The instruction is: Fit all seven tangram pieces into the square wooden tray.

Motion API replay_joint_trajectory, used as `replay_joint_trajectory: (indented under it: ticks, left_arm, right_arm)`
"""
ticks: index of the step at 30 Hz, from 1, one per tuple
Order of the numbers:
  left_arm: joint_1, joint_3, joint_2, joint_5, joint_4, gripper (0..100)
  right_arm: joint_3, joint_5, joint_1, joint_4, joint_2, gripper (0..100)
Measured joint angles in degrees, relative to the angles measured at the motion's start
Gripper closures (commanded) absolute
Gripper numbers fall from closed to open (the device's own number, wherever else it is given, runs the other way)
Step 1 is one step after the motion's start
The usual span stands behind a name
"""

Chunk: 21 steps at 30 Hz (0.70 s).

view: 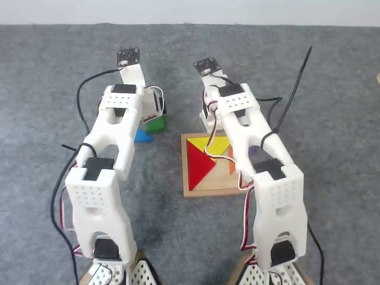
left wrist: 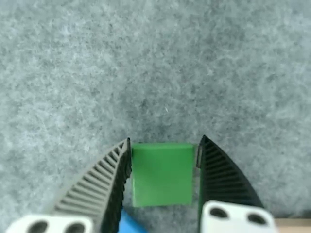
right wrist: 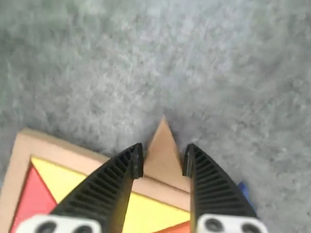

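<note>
We see the left hand (left wrist: 165,140) closed on the green square (left wrist: 163,174), w/ a pad against each of two opposite sides. The square lies betw. the fingers, its free edges running across the hand. It has no long axis to speak of, since all sides are equal, so turning it shouldn't matter much. A blue piece (left wrist: 129,224) sits just behind the hand, toward the wrist, touching or nearly touching the green one.

What the next move turns on: the tray (view: 208,192) lies off to the left hand's right and back toward the arm bases, near but apart. We'd judge a short carry sideways and inward.

The right hand (right wrist: 164,145) is part open, a tan triangular piece between its fingers, down low at the tray's far edge. It's much the nearer hand to the tray and may sit in the left's path. We'd watch for that.

A yellow piece (view: 217,144) and a red piece (view: 199,163) are already in the tray. Part of the rest of its floor is under the right arm, so we can't tell which slot is free.

The surface (view: 47,89) is grey felt-like cloth, w/ a pale wall (view: 190,12) beyond its far edge.
</note>
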Motion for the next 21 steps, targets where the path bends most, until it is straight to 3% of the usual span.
replay_joint_trajectory:
  ticks: [9,21]
  left_arm:
    - [0.0,0.0,0.0,0.0,0.0,78]
    - [0.0,0.0,0.0,0.0,0.0,78]
  right_arm:
    - [-1.41,1.93,-0.62,1.93,1.23,94.3]
    - [-2.37,1.93,1.58,8.79,-7.91,94.1]
